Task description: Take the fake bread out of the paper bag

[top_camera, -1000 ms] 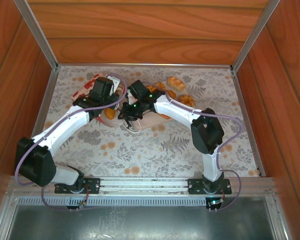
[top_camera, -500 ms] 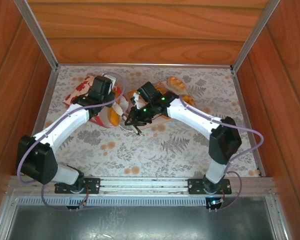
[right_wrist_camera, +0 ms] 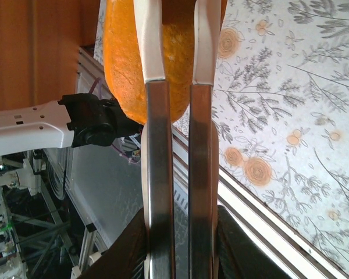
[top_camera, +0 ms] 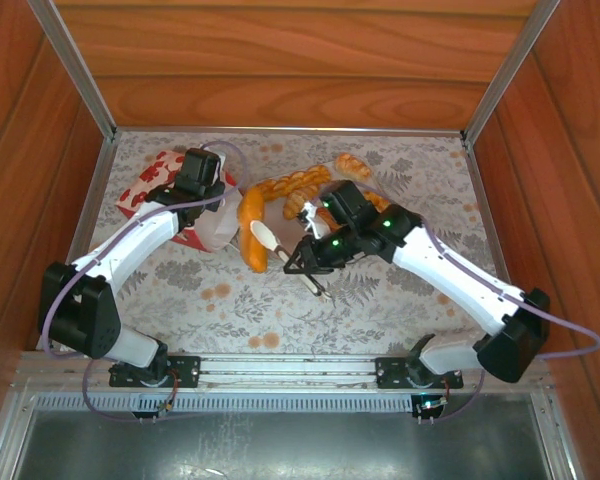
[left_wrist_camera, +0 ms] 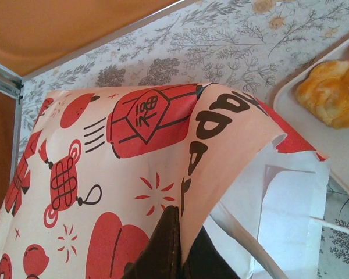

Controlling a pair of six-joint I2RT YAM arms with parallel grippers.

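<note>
Fig. My left end effector [left_wrist_camera: 173, 244] is clamped on the paper bag [left_wrist_camera: 104, 174], tipping it. My right end effector [top_camera: 312, 255] is closed on tongs [right_wrist_camera: 160, 174] pinching a long roll [top_camera: 248, 222] just beside the bag's mouth. Best carried level to the tray [left_wrist_camera: 314, 125], where other pastries [top_camera: 352, 165] lie. The bag's interior is partly seen.

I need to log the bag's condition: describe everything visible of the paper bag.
The paper bag is thin pale paper printed with red lanterns, knots and black characters. It is plain white inside and has a white cord handle. It is tipped over at the far left of the table, with its mouth toward the beige tray. Its upper wall curls over at the rim, where the left gripper is shut on it.
</note>
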